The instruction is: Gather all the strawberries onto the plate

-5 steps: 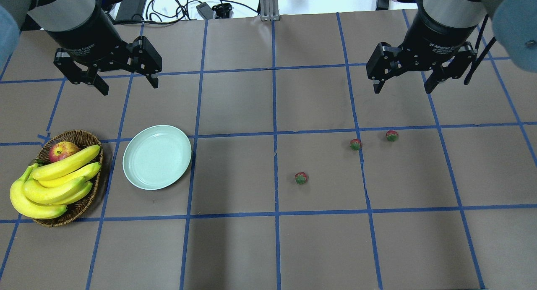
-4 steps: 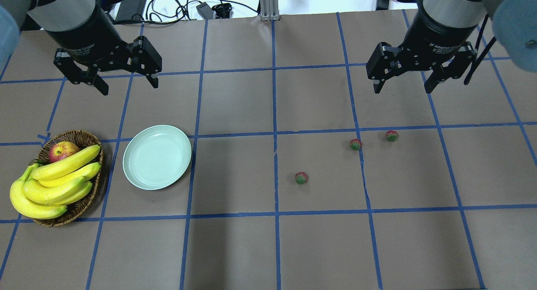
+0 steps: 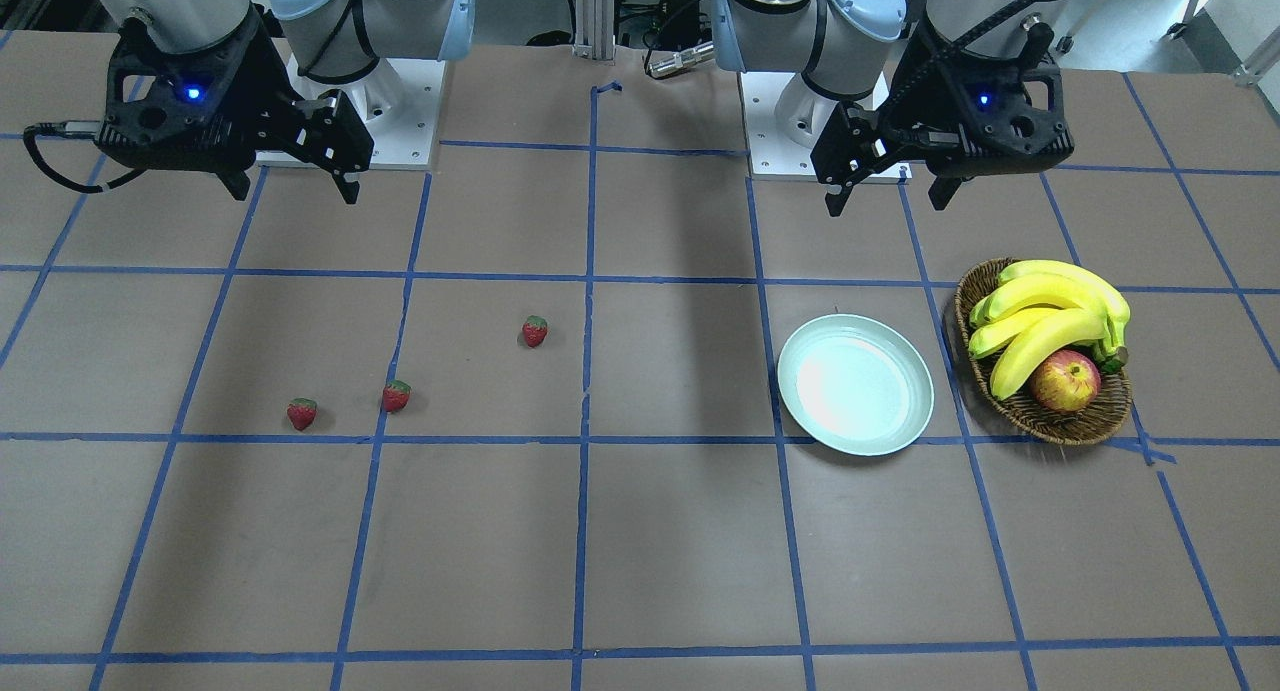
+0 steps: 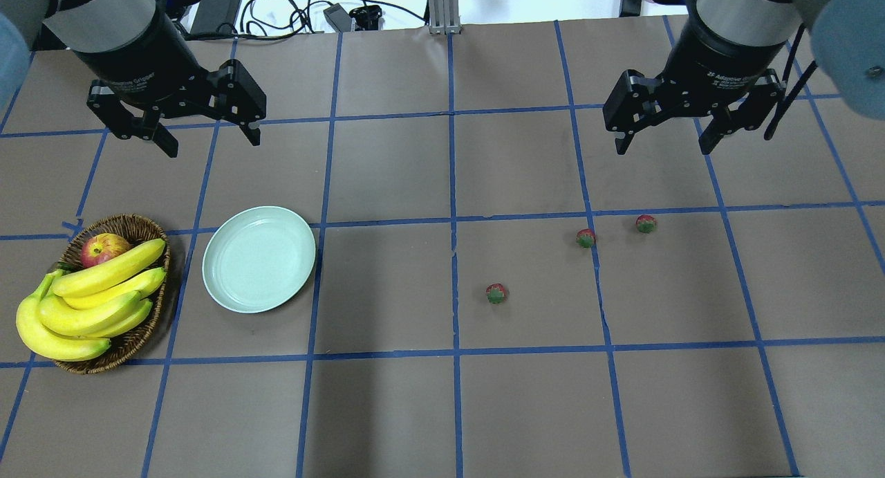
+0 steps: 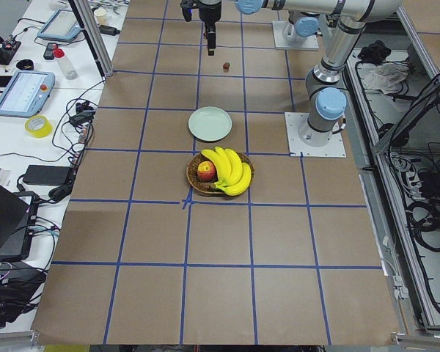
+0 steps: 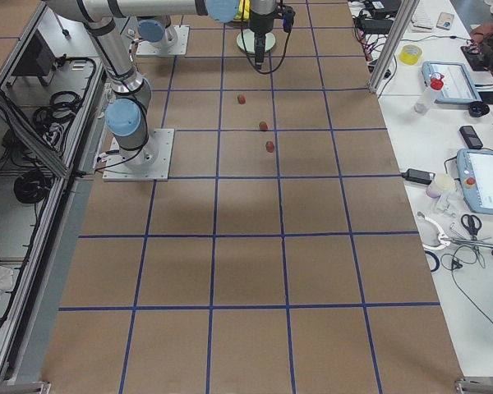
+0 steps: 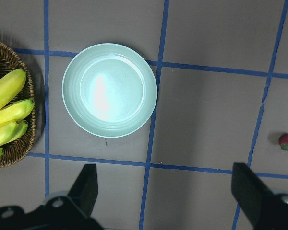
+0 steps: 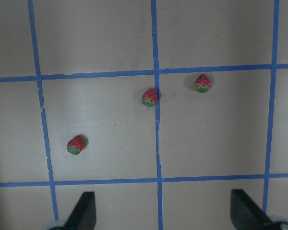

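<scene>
Strawberries (image 4: 496,293) (image 4: 585,238) (image 4: 646,223), three in all, lie apart on the brown surface (image 4: 387,409), well away at 3 o'clock from the plate (image 4: 259,259). The left gripper (image 4: 213,144) hangs at 11 o'clock of the plate, fingers spread. The right gripper (image 4: 664,149) hangs at 12 o'clock of the strawberries, likewise spread. A banana basket (image 4: 131,223) sits at the plate's 9 o'clock.

Table (image 4: 387,409): brown covering, blue tape grid. Lying directly on it: plate (image 4: 259,259); wicker basket (image 4: 128,221) just beside it; nearest strawberry (image 4: 496,293), middle strawberry (image 4: 585,238) and far strawberry (image 4: 646,223), each separate, well apart from the plate.
</scene>
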You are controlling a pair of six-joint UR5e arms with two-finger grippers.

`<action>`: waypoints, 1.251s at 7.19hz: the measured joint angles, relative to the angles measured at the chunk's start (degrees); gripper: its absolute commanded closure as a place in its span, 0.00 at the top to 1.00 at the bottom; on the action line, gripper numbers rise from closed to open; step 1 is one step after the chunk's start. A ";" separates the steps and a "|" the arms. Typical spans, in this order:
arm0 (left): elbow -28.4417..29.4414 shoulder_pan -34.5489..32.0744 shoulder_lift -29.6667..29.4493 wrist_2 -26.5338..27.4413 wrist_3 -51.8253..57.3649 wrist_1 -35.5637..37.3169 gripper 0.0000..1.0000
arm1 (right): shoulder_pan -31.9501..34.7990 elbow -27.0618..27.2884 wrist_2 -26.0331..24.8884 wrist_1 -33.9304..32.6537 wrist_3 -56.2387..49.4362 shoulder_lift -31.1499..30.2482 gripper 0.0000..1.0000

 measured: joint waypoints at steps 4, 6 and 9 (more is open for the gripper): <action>0.00 0.00 0.06 0.00 -0.03 0.00 1.00 | 0.10 0.00 -0.25 0.02 0.01 0.02 1.00; 0.00 0.00 0.11 0.00 -0.03 0.00 1.00 | 0.10 0.06 -0.79 0.01 0.00 0.18 1.00; 0.00 0.04 0.12 0.00 -0.07 0.00 1.00 | 0.10 0.89 -0.70 -0.05 0.36 0.39 1.00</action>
